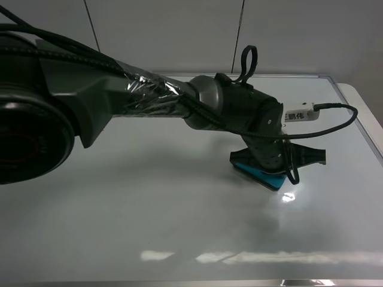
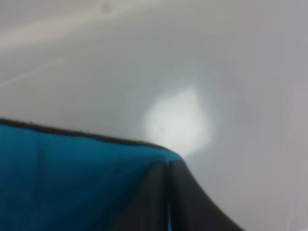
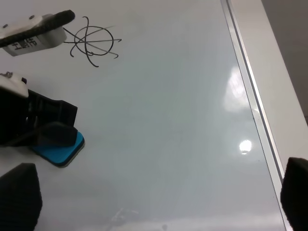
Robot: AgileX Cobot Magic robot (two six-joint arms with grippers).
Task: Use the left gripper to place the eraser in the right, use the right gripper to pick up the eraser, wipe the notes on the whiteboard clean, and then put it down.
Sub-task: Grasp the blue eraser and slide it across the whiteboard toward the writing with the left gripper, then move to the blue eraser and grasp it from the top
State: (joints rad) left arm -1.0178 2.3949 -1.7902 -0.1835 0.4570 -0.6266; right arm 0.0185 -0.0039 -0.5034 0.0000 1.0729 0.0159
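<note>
Left arm holding a teal eraser down at a glossy whiteboard, seen from a high camera.

The thick grey left arm reached from the left edge of the frame across to right of centre, where the left end effector (image 1: 276, 162) pinched the eraser (image 1: 261, 175), its black fingers closed against the teal top. The eraser sat tilted, low against the whiteboard (image 1: 149, 197), just right of the frame's centre. A white labelled tag (image 1: 301, 113) stuck out from the wrist towards the upper right. The right wrist camera showed the notes (image 3: 91, 42), a black scribbled oval crossed by strokes, well apart from the eraser. The right end effector (image 3: 159, 192) was spread wide and held nothing, its fingers (image 3: 19, 197) hanging above bare board. Pale tabletop (image 1: 368, 113) lay outside the board's silver frame (image 3: 245, 72).
</note>
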